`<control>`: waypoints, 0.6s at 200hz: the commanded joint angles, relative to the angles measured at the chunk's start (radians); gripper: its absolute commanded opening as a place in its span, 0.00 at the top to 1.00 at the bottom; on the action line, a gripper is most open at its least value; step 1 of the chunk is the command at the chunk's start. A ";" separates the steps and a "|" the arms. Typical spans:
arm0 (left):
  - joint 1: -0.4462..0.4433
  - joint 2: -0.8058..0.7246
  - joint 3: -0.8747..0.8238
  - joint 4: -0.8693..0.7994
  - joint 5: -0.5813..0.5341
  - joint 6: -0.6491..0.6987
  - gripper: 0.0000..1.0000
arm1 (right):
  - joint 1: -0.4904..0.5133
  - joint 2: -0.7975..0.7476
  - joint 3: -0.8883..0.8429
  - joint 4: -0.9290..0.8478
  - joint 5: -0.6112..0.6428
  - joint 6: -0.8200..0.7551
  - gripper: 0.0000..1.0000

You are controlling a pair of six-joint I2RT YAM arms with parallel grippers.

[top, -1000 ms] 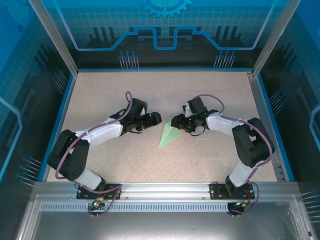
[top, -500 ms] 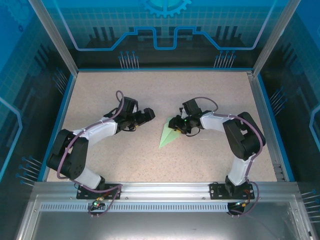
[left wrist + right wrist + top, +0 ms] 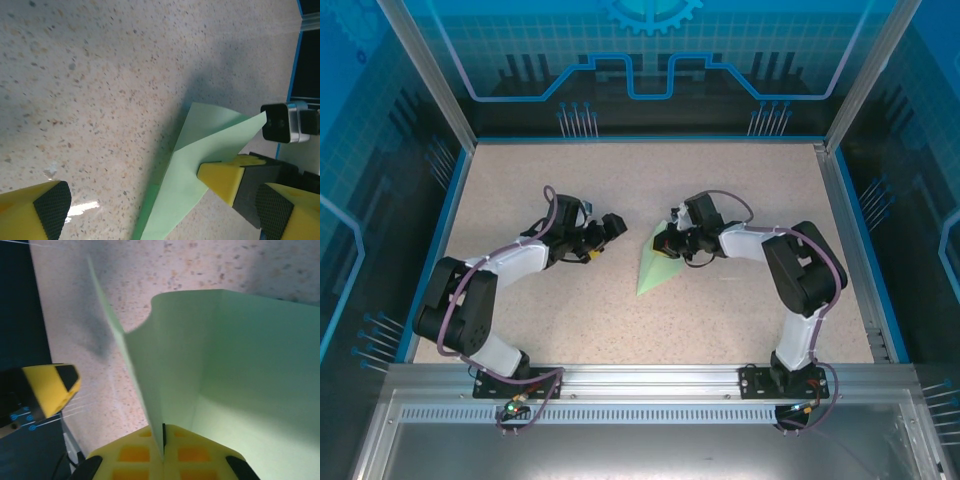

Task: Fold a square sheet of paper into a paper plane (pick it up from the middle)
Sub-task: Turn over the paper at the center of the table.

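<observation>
Right claw: fingers together, clamped on the wide rear end of the plane. The right wrist view has the green sheet running straight into the seam between the yellow pads.

Left claw: fingers wide apart, holding nothing, near the plane's left side and clear of it.

Plane: pale green, already a narrow dart with a centre crease. It lies mid-worktop, nose toward the near edge, rear toward the far side. One rear flap stands up and curls. Whether the nose rests flat cannot be told.

Step in hand, as judged: late folding. The rear is pinched to set or hold the centre crease, and the shape looks mostly done.

Next move, as judged: hold the pinch steady while the left claw comes in to press the loose flap down, or to take the plane by its middle. Thin paper, so a sideways drag would skew the crease.
</observation>
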 commanded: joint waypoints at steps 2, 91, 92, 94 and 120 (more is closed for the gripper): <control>0.010 -0.037 -0.018 0.045 0.120 -0.022 0.01 | -0.034 -0.093 -0.006 0.075 -0.115 0.004 0.96; -0.022 0.006 -0.018 0.360 0.429 -0.209 0.02 | -0.097 -0.202 0.047 0.134 -0.298 0.095 0.94; -0.024 0.007 -0.018 0.364 0.432 -0.211 0.02 | -0.098 -0.201 0.049 0.133 -0.298 0.095 0.94; -0.026 0.009 -0.016 0.370 0.434 -0.213 0.02 | -0.098 -0.198 0.051 0.132 -0.300 0.098 0.94; -0.050 0.019 0.007 0.420 0.457 -0.230 0.02 | -0.099 -0.169 0.065 0.155 -0.331 0.134 0.94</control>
